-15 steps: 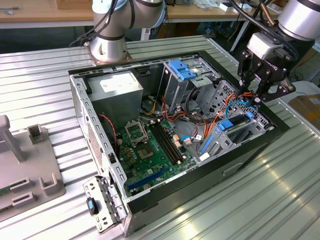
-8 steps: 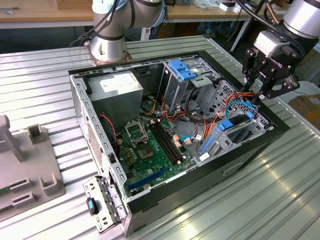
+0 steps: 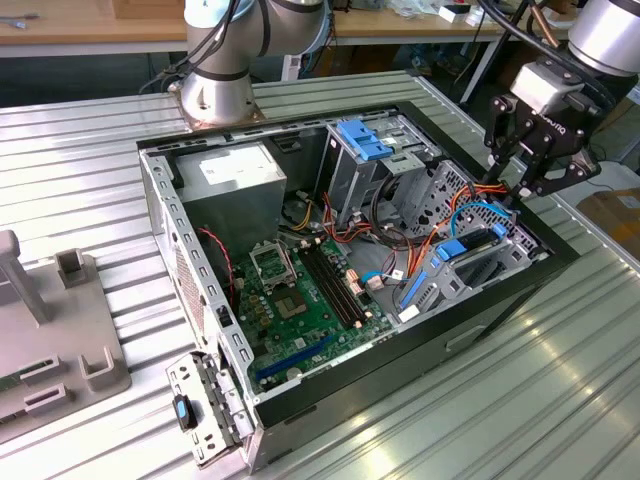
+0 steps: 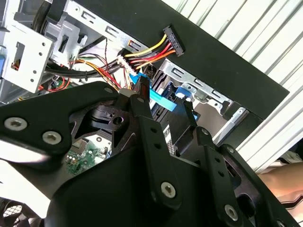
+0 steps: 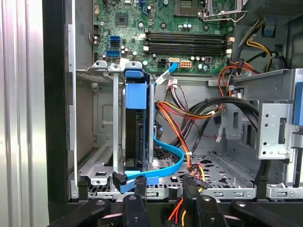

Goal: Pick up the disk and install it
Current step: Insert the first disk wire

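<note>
There is one black two-fingered gripper [image 3: 508, 188], and its two fingers [image 5: 140, 188] stand moderately parted with nothing clamped between them. A bundle of orange and yellow wires [image 5: 179, 213] shows through the gap. One fingertip lies just beside a flat thin blue cable [image 5: 166, 163]; whether they touch cannot be told.

There is one disk [image 5: 136, 125], a flat grey hard drive in a bright blue plastic carrier frame. It stands on edge in one bare metal cage [image 5: 106, 142] just beyond the fingertips, in line with one finger rather than with the gap. In the exterior view it sits below and to the left of the gripper.

Both are part of one open black computer case [image 3: 330, 375], which lies on one ribbed metal table [image 3: 560, 400]. Farther from the gripper, the case holds one green motherboard [image 3: 300, 300], one grey power supply box [image 3: 232, 172] and one fixed blue plastic bracket [image 3: 362, 138] on a second cage. One grey moulded fixture [image 3: 60, 340] sits on the table, well apart from the gripper.
</note>
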Controlling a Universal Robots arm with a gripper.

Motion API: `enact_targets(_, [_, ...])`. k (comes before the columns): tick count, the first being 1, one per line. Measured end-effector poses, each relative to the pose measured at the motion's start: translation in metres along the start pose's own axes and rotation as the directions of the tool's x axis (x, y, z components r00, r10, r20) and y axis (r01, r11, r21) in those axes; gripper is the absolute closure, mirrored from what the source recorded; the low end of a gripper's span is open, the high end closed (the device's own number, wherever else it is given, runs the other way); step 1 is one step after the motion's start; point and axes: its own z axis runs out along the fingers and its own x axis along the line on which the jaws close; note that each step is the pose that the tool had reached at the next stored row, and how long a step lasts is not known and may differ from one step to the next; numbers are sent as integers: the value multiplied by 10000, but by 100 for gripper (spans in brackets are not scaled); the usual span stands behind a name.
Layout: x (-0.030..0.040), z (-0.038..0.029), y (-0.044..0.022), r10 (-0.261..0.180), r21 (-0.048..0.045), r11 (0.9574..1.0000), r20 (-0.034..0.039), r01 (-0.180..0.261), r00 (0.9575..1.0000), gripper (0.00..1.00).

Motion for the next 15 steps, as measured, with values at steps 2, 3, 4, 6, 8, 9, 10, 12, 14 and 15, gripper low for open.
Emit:
enact_targets(2, [-1, 0, 0, -84, -4, 10000, 7, 84, 10000, 56])
enact_targets(3, [-1, 0, 0, -355, -13, 9994, 22, 355, 9994, 56])
enact_targets(4, [-1, 0, 0, -532, -19, 9986, 33, 532, 9986, 56])
enact_targets(6, [-1, 1, 0, -895, -30, 9960, 57, 895, 9960, 56])
enact_targets(8, [-1, 5, -1, -1599, -50, 9871, 104, 1600, 9871, 56])
enact_targets(9, [-1, 6, -1, -1741, -54, 9847, 112, 1741, 9847, 56])
enact_targets(10, [-2, 6, -2, -1861, -57, 9825, 119, 1862, 9825, 56])
enact_targets(12, [-2, 6, -2, -1894, -58, 9819, 123, 1895, 9818, 56])
enact_targets(14, [-3, 6, -2, -1894, -58, 9819, 122, 1895, 9818, 56])
enact_targets(15, [-3, 6, -2, -1895, -58, 9819, 123, 1895, 9818, 56])
